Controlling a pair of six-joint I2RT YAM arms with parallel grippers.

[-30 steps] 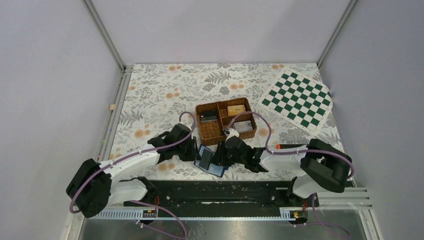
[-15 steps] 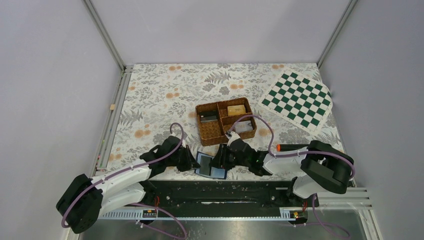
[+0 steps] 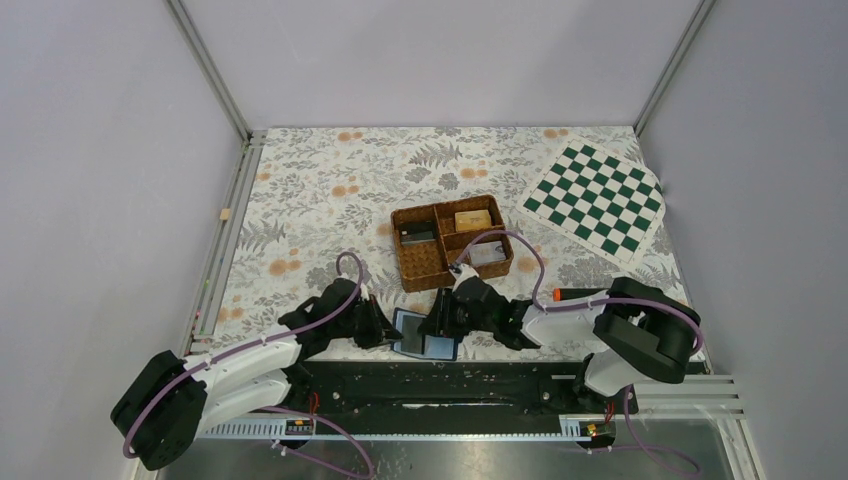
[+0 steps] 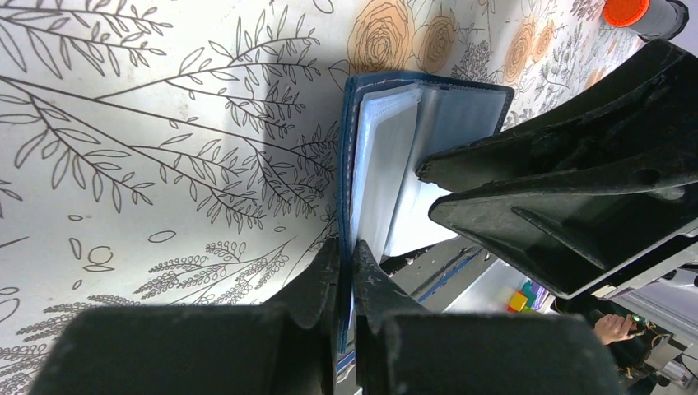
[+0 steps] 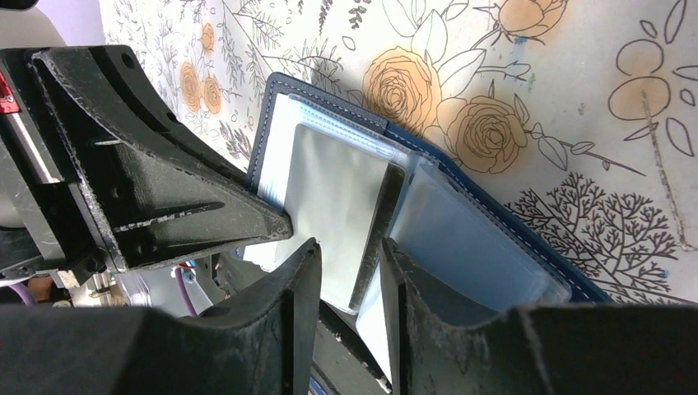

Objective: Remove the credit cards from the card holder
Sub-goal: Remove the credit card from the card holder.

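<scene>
fingers of left gripper (image 4: 346, 247) clenched on navy cover edge of card holder (image 4: 428, 123); right gripper (image 5: 350, 247) fingers parted, astride raised sleeve leaf (image 5: 333, 189), not yet pinching; holder open on floral table (image 4: 165, 123) between both grippers; leaf's long edge points out along right fingers; right arm nearer.

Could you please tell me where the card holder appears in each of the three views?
Top external: the card holder lies open low at centre, below the wicker tray.
Left wrist: centre, open pockets facing the camera.
Right wrist: centre, slanting toward lower right.
Shared landmark: the floral table cover under it.
</scene>
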